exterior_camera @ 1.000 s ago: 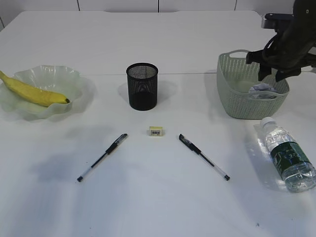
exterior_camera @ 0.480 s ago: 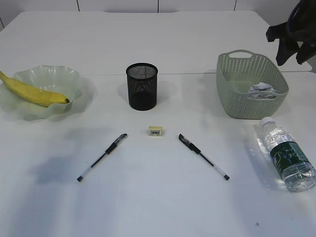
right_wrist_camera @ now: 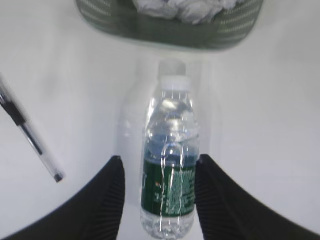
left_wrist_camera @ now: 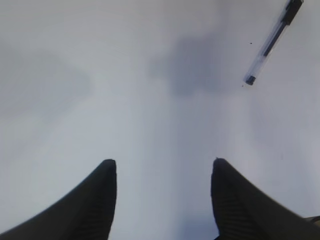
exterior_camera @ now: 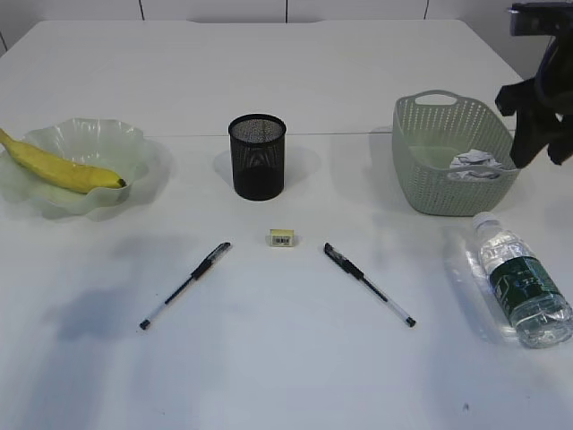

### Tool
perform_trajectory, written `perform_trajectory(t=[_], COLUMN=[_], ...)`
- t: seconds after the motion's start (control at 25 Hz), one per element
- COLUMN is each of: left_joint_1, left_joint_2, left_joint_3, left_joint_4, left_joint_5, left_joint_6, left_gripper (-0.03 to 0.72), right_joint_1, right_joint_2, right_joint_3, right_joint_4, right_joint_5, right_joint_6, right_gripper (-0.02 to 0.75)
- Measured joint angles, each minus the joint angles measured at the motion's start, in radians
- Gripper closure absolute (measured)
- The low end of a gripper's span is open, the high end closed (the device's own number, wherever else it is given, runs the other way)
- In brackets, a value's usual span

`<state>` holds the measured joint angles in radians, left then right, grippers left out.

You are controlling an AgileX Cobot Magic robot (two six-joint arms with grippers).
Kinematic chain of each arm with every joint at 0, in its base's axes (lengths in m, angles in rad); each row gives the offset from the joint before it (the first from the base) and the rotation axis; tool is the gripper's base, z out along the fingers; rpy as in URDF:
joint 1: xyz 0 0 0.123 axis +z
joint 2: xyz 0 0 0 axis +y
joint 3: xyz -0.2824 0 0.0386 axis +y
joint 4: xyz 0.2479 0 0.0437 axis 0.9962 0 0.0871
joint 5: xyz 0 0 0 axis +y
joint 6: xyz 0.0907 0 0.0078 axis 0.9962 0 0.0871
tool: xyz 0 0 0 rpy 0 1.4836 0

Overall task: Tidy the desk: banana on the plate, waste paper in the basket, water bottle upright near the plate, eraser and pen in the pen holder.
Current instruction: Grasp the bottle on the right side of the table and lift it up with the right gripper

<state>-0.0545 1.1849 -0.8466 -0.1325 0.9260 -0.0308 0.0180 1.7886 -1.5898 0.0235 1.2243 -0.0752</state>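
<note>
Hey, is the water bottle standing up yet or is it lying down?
Lying down. The water bottle rests on its side on the desk, its white cap pointing toward the basket.

Banana (exterior_camera: 63, 166) on plate (exterior_camera: 134, 143) left; waste paper (exterior_camera: 474, 166) in basket (exterior_camera: 430, 179) right.
</note>
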Motion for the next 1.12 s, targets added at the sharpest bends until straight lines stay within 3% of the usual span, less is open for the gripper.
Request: perform_trajectory(t=[0.2,0.52,0.88,1.12], left_joint_1=[0.0,0.0,0.0,0.0], left_joint_2=[0.0,0.0,0.0,0.0], left_joint_3=[0.0,0.0,0.0,0.0], left_joint_4=[0.0,0.002,0.003,0.003], left_joint_5=[0.004,-0.002,-0.021,-0.031], left_joint_6=[0.0,0.002,0.002,0.002], left_gripper=[0.274,0.277,0.279,0.279], right_joint_1=[0.0,0.0,0.0,0.0], right_joint_2=[-0.061,-0.044,0.056,0.107], right_joint_3=[0.145,0.169,0.169,0.169], right_joint_4=[0.004,0.002,0.0,-0.023], right_joint_5=[-0.002,-0.071,-0.14,-0.203], right_joint_6=[-0.001,-0.001,-0.001,-0.001], right_gripper=[0.388,0.377,0.221,0.158])
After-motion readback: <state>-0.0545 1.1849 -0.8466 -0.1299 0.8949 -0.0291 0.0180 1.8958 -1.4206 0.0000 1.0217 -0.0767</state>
